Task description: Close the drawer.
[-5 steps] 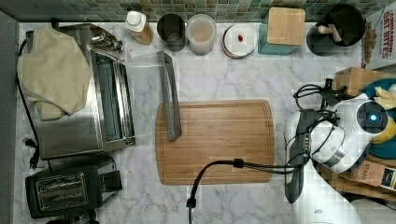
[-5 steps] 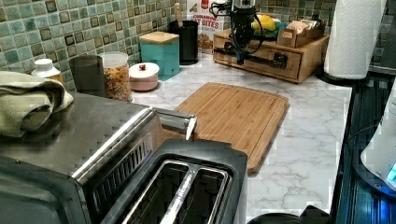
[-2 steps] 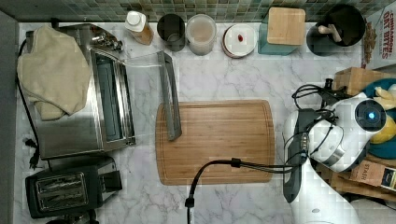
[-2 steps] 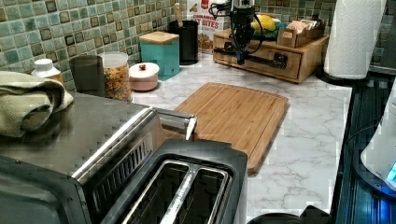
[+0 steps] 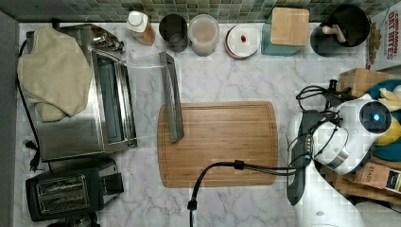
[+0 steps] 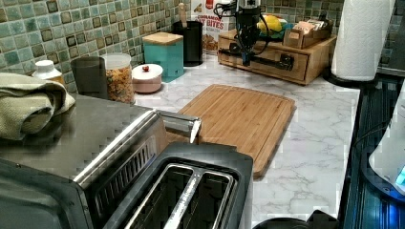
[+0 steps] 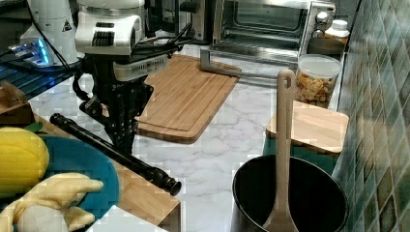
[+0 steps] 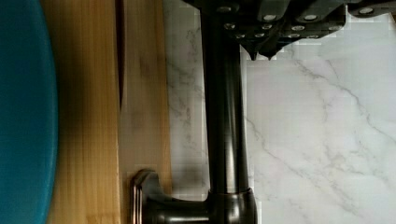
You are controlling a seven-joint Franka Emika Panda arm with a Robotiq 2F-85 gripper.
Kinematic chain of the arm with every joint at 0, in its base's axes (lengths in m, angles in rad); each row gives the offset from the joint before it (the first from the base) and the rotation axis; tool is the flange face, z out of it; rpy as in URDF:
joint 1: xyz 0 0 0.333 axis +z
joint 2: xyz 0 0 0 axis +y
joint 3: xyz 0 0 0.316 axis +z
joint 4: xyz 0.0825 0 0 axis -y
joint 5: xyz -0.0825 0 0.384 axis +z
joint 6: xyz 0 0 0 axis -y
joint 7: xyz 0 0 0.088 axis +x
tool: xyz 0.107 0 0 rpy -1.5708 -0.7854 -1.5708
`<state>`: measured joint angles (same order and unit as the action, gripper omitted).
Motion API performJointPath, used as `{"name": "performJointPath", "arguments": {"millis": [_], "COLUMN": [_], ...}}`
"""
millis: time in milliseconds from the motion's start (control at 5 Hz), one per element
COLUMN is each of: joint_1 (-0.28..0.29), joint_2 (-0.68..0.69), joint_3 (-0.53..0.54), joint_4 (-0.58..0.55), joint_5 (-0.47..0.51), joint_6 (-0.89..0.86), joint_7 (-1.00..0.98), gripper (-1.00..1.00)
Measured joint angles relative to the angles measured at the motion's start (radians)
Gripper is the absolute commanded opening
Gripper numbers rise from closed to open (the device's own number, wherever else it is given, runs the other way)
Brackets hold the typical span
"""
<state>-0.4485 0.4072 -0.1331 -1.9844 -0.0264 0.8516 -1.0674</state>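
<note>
The drawer (image 6: 267, 58) is the light-wood front of the stand at the left view's far right. A dark bar handle (image 6: 282, 61) runs along it. In the wrist view the drawer front (image 8: 142, 93) sits close against the stand, with a thin dark gap between them. My gripper (image 6: 247, 53) points down just in front of the handle (image 7: 116, 154), on the counter side. Its fingertips (image 8: 262, 52) are together beside the bar (image 8: 224, 116) and hold nothing. From the right view my gripper (image 7: 123, 137) tapers to a point right next to the handle.
A cutting board (image 5: 217, 142) lies mid-counter with a black cable (image 5: 236, 165) across it. The toaster oven (image 5: 104, 94) has its door down onto the board. A teal plate (image 7: 72, 164) with toy fruit sits on the stand. A paper towel roll (image 6: 360, 38) and a utensil pot (image 7: 290, 198) stand nearby.
My hand has not moved. The drawer front and handle look the same.
</note>
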Motion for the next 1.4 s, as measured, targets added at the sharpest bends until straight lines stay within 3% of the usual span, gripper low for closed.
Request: {"name": "performJointPath", "arguments": {"millis": [1400], "joint_1": [0.035], "joint_2": [0.008], "joint_3": [-0.032], "joint_4": [0.008], "joint_5": [-0.005], "joint_6": [-0.007], "joint_7": [0.000], "gripper": [-1.00]}}
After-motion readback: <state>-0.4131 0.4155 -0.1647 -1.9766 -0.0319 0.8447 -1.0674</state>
